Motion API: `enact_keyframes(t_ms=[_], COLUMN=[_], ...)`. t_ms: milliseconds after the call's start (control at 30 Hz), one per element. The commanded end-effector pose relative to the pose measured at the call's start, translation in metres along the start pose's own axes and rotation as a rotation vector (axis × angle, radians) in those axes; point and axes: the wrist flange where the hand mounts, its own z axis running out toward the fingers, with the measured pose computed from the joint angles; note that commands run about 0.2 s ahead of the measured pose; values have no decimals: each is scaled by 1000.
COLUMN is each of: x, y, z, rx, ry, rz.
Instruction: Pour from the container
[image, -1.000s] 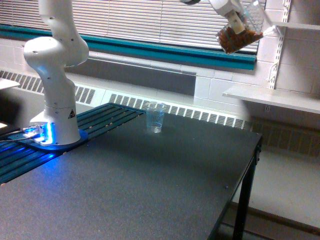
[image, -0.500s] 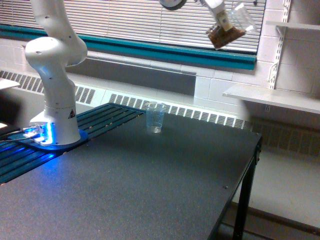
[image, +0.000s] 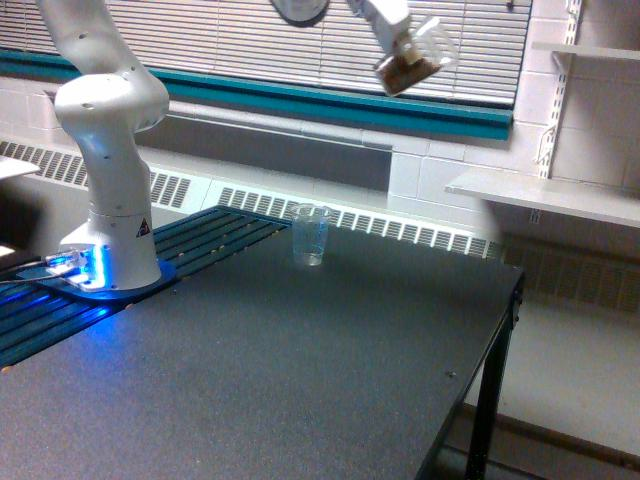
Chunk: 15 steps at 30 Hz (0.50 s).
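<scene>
Where the exterior view reaches its top edge, right of centre, the gripper (image: 398, 42) hangs high in front of the window blinds (image: 230, 40), its white body running out of the frame above. Its jaws are clamped on the container (image: 415, 60), a clear cup that is tilted, with its rim toward the upper right and its base toward the lower left. A brown filling (image: 402, 72) sits in the low end of the cup; what it is made of cannot be told. The container is well above the table (image: 300, 380) and well apart from everything on it. Lower down, near the middle of the frame, a second clear cup (image: 311, 235) stands upright on the dark table top, close to the far edge; it looks empty, though the blur leaves that unsure. It lies below the container and to its left. At the left of the frame the arm (image: 105, 150) rises from a round base (image: 100, 275) lit by a blue glow, which stands on a dark slatted panel (image: 140, 265) at the table's left side. Behind the table a teal sill (image: 300, 100) runs under the blinds, with a long radiator grille (image: 400, 228) beneath it. At the right edge white shelves (image: 550, 195) are fixed to the wall.
</scene>
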Motion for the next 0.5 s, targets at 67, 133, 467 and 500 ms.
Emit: enact_keyframes(t_ms=[67,133,467,500], x=[-66,-83,-162,-166], y=[-19,-20,-10,-10], z=[-22,-27,-29,-30], rx=[29,32,-20,-24], ry=[-40,-50,-99,-102], rz=[-14,-17,1,6])
